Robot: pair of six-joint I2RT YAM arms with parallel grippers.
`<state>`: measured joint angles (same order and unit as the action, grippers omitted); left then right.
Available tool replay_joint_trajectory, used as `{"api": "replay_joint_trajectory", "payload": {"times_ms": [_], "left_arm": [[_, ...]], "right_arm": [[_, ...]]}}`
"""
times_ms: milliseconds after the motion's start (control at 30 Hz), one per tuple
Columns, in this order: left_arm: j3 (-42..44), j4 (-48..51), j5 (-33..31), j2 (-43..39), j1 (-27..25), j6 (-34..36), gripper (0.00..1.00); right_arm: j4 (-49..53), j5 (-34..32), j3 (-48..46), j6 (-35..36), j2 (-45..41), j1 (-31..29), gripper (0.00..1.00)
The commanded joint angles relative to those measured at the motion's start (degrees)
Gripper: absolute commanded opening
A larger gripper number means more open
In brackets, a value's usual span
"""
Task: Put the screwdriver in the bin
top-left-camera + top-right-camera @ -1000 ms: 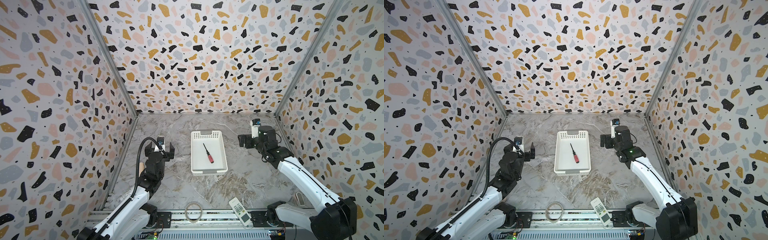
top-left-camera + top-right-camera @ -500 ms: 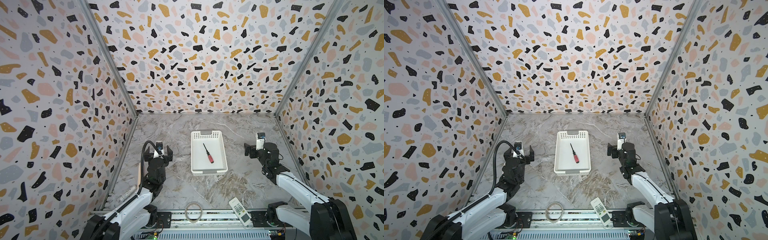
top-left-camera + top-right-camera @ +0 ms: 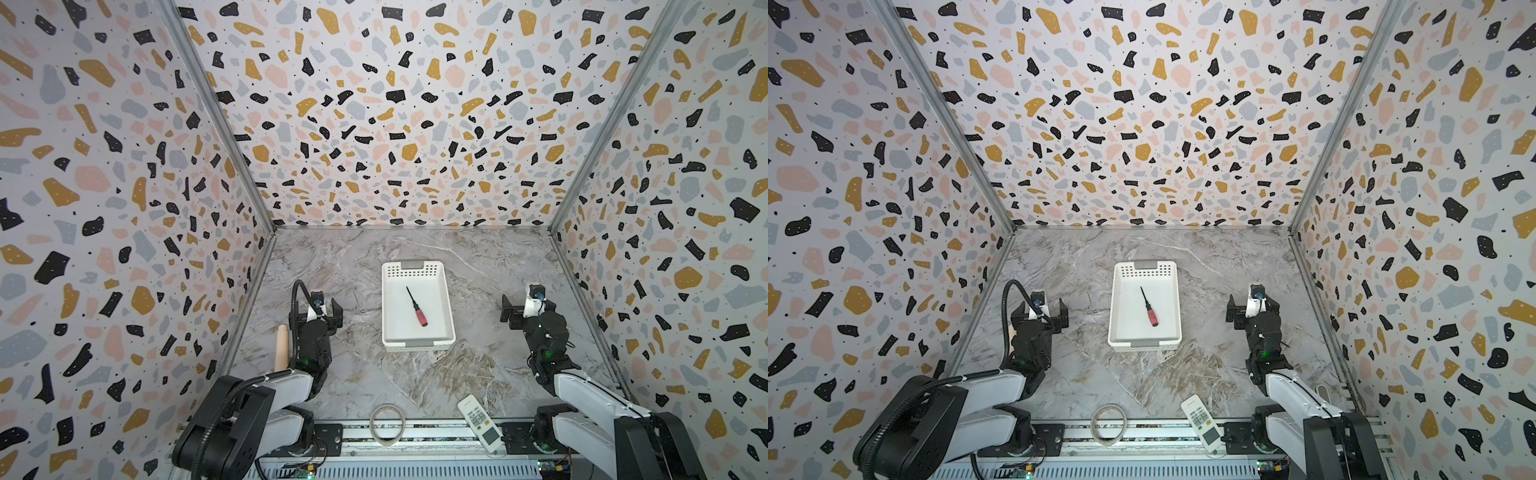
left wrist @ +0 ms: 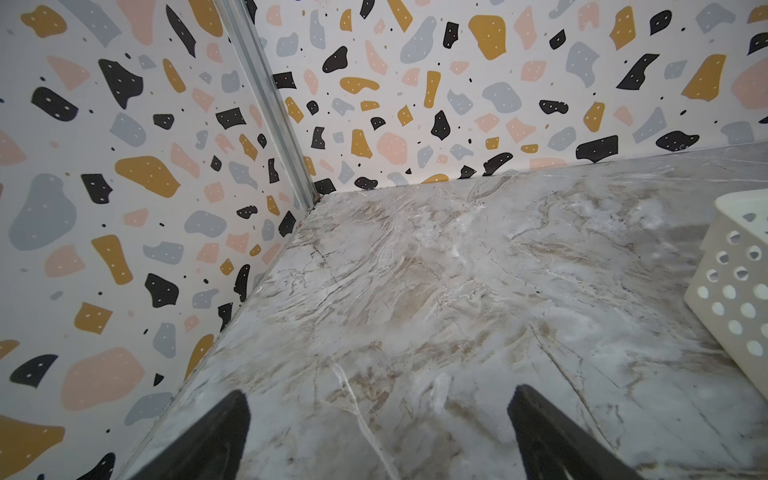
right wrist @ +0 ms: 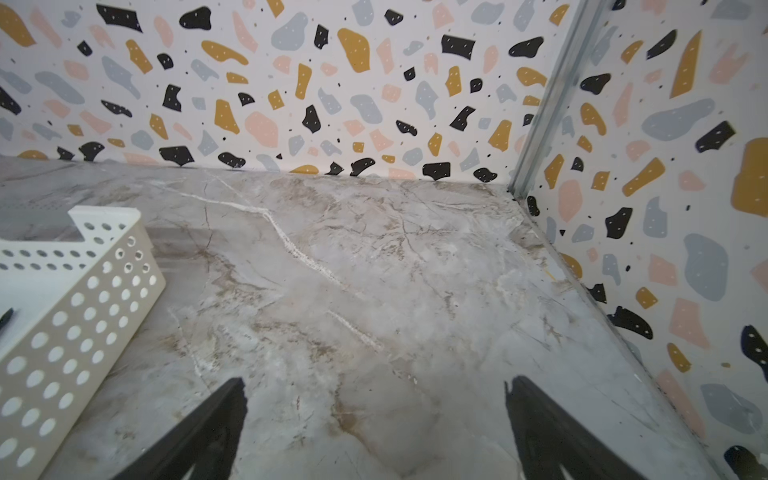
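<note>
top views: screwdriver (image 3: 416,306) in bin (image 3: 409,271), wrist cams: bin wall

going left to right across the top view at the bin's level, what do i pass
wooden rod → left gripper, open → bin with the screwdriver lying in it → right gripper, open

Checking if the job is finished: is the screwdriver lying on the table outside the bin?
No, the screwdriver lies flat on the floor of the white bin, inside its walls.
</note>
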<state>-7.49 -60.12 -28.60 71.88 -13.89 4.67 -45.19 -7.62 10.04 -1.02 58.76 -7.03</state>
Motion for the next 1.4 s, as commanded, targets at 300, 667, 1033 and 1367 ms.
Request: {"api": "replay_joint_trajectory", "payload": {"times_ms": [300,667,1033,1367], "left_arm": [[-0.38,-11.86,10.49,8.08,6.88,-3.68,1.0],[-1.83,-9.04,15.32,8.3,10.11,-5.59,0.99],[-1.83,-8.88,13.02,8.13,10.11,-6.48,1.0],[-1.83,-8.74,12.96,8.1,10.11,-6.43,1.0]], "right_arm": [[-22.79,1.34,-3.07,2.07,11.24,0.96,0.99],[-29.94,10.07,-0.66,5.53,25.65,1.36,0.99],[-24.72,15.0,2.66,2.74,26.73,5.19,0.99],[-24.95,14.82,2.43,2.94,26.51,5.09,0.99]]}}
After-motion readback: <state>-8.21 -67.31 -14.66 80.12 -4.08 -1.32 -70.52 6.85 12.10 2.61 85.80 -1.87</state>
